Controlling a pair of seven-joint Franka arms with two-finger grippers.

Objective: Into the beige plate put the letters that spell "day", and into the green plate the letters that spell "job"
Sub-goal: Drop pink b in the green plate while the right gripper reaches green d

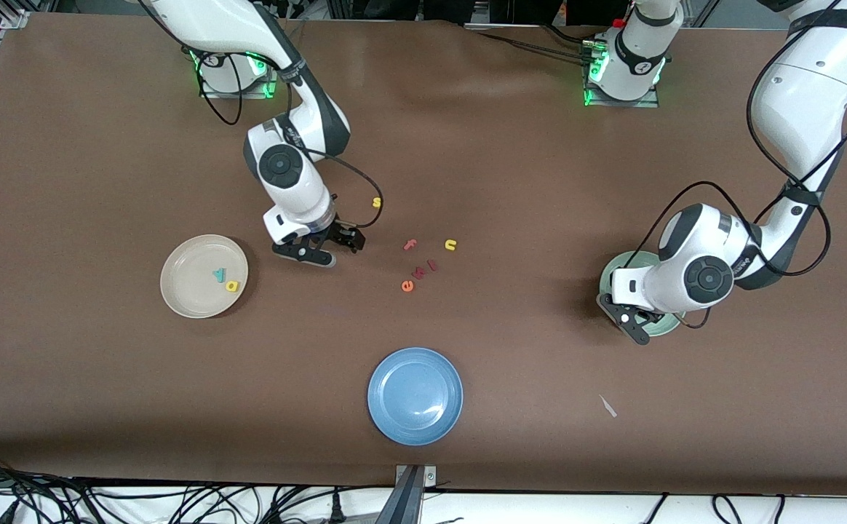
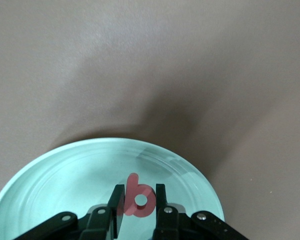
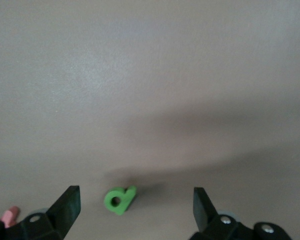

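Observation:
The cream-beige plate (image 1: 185, 256) lies toward the right arm's end of the table, with a teal y (image 1: 217, 274) and a yellow a (image 1: 232, 286) in it. Beside that plate, my right gripper (image 1: 327, 246) (image 3: 136, 194) hangs open low over the table. A green d (image 3: 120, 199) lies flat on the table between its fingers, untouched. In the front view the hand hides the d. At the left arm's end, my left gripper (image 1: 631, 320) (image 2: 138, 197) is shut on a salmon-pink b (image 2: 138, 200). It holds the b just above the mint-green plate (image 1: 638, 260) (image 2: 65, 180).
A blue plate (image 1: 415, 395) sits near the table's front edge. Mid-table lie loose letters: a yellow s (image 1: 376, 202), a pink f (image 1: 410, 244), a yellow u (image 1: 450, 244), an orange e (image 1: 407, 286) and two small reddish ones (image 1: 424, 269). A white scrap (image 1: 607, 406) lies toward the left arm's end.

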